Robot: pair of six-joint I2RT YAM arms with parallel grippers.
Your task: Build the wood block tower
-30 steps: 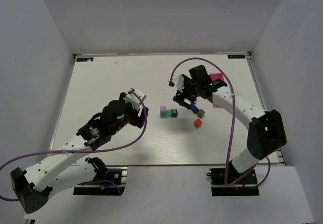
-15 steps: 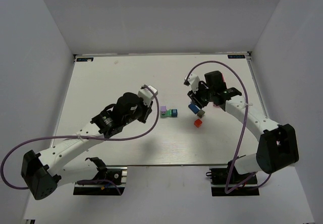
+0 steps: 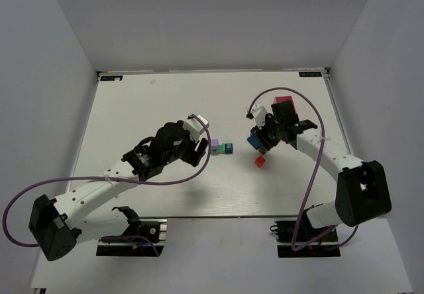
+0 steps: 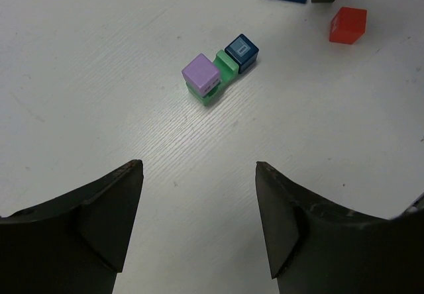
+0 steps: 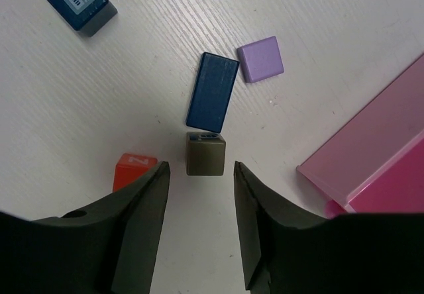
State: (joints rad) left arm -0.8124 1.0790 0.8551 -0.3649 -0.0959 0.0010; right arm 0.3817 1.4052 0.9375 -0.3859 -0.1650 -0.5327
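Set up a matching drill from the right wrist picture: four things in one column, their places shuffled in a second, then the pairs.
Things
1. grey-brown cube
2. red cube
3. purple block
4. pink box

Places
A. partly hidden behind a finger
B. at the picture's right edge
C. just ahead of the gap between the two fingers
D. beside the upper end of the long blue block

Pairs: 1-C, 2-A, 3-D, 4-B

On the table (image 3: 132, 122), a cube cluster (image 4: 211, 85), one piece stacked atop another, lies left of a long block (image 5: 212, 93) touching an end cube (image 5: 205, 153), a lone cube (image 5: 136, 171) nearer, the box (image 5: 371, 155) behind.
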